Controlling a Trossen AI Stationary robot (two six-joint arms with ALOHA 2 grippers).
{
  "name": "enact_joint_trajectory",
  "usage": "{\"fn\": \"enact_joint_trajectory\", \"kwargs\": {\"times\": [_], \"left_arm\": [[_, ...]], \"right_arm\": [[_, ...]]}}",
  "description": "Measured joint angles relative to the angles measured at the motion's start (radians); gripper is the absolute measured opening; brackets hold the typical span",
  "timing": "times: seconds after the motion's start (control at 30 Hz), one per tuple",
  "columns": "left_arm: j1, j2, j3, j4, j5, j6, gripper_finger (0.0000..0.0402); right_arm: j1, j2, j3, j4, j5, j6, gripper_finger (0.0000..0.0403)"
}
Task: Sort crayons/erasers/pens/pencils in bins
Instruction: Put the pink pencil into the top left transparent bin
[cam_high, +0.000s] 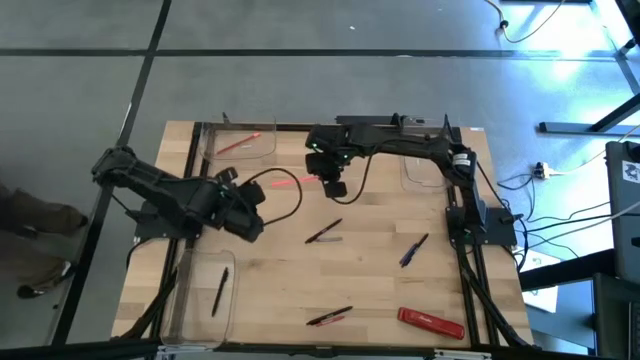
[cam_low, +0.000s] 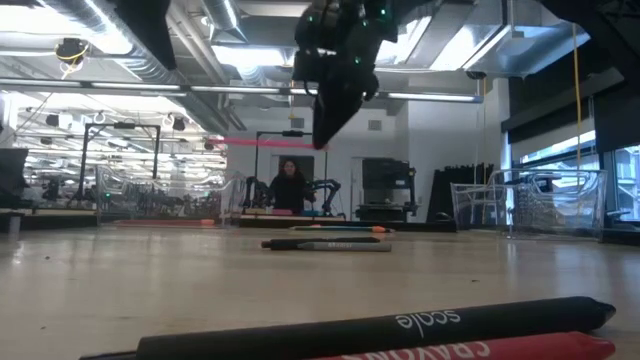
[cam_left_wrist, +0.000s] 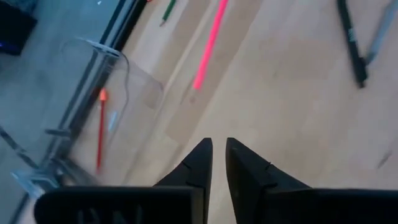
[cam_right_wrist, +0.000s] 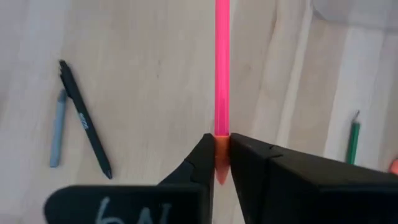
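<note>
Bins come first: I see one clear bin (cam_high: 243, 143) at the table's far left holding a red crayon (cam_high: 238, 143). My right gripper (cam_high: 334, 187) pinches a pink crayon (cam_right_wrist: 222, 62) above mid-table. My left gripper (cam_left_wrist: 217, 163) hangs nearby, fingers almost together, nothing between them.

A bright pink crayon (cam_right_wrist: 222, 68) is pinched at its orange tip between the right gripper (cam_right_wrist: 222, 155) fingers, level above the far middle of the table. A red crayon (cam_high: 240, 142) lies tilted in the far-left clear bin (cam_high: 268, 150), a dark pencil (cam_high: 219, 291) rests in the near-left bin (cam_high: 190, 320), and a third bin (cam_high: 412, 176) sits far right. Other dark sticks (cam_high: 324, 233) lie loose mid-table.
</note>
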Motion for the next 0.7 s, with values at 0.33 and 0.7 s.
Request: {"fn": "enact_joint_trajectory", "kwargs": {"times": [0.33,0.7], "left_arm": [[0.099,0.000,0.000,0.079,0.005,0.165,0.0001],[0.107,0.000,0.000,0.074,0.101,0.168,0.0024]], "right_arm": [[0.044,-0.002,0.090,0.001,0.012,0.002,0.0039],[0.048,-0.002,0.093,-0.011,0.063,0.025,0.0039]]}}
